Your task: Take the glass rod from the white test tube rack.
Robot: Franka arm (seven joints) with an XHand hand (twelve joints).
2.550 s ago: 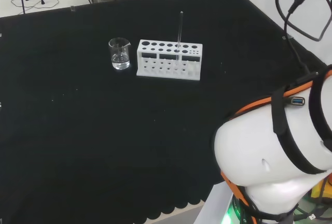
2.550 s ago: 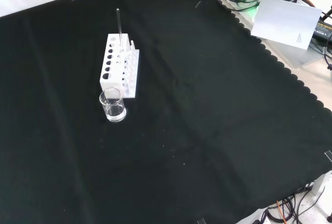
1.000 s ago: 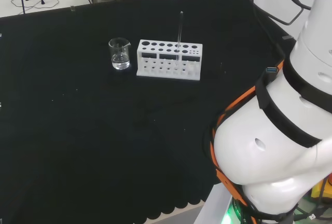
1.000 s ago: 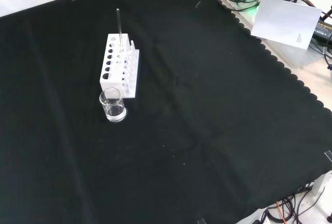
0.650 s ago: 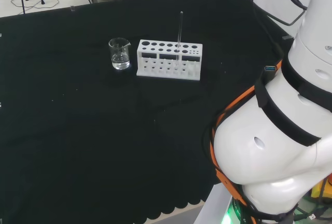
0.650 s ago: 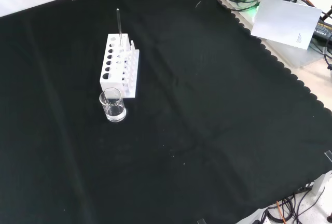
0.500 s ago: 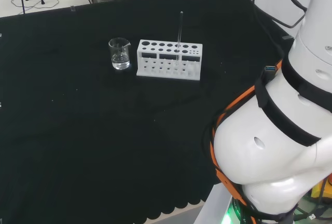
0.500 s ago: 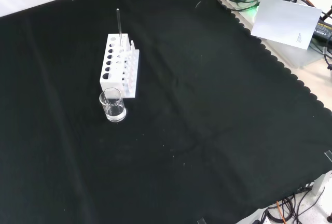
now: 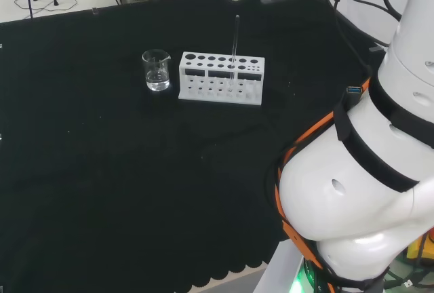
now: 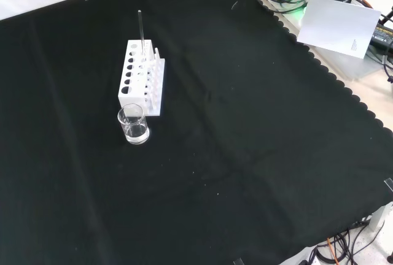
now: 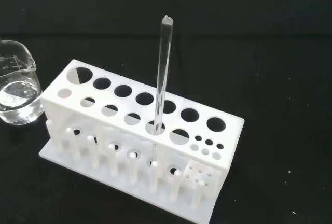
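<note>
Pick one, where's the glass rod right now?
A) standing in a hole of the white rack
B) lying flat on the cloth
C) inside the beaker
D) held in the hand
A: the glass rod stands upright through a hole in the white rack, with the beaker apart beside the rack's end.

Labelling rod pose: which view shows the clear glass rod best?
The wrist view: the clear glass rod is close and large, upright in a hole of the white test tube rack. In the head view and the front view it is a thin faint line.

beaker [image 9: 156,70] beside rack [image 9: 221,77]
</note>
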